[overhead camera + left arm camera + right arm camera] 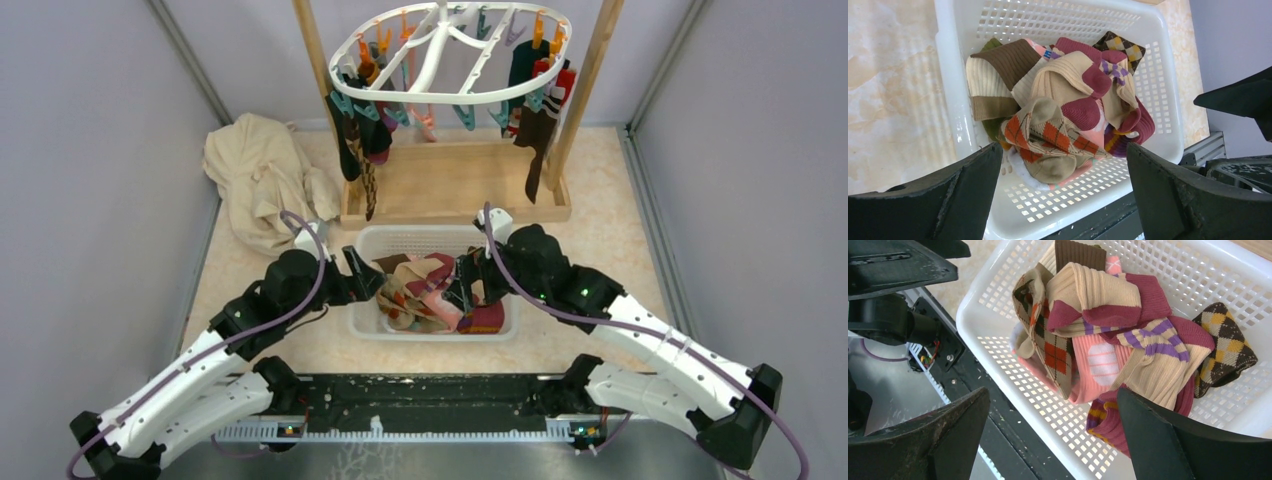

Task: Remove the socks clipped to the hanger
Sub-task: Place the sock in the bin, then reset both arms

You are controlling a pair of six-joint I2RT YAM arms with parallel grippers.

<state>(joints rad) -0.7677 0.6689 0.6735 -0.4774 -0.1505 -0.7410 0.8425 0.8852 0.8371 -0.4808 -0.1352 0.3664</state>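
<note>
The white oval hanger (450, 55) hangs in a wooden frame at the back, with teal and orange clips round its rim. Dark socks (355, 140) dangle from its left side. More socks (540, 105), dark green, red and brown, hang from the right side. Both my grippers hover low over a white basket (430, 233). The left gripper (370, 283) (1063, 150) is open and empty at the basket's left edge. Facing it from the right, the right gripper (462, 285) (1053, 392) is also open with nothing between its fingers.
The basket (948, 75) (1198, 270) holds a pile of loose socks (1068, 110) (1108, 325), argyle, pink, cream and maroon. A crumpled beige cloth (260, 175) lies at the left. The wooden frame's base (450, 195) stands just behind the basket. Grey walls close both sides.
</note>
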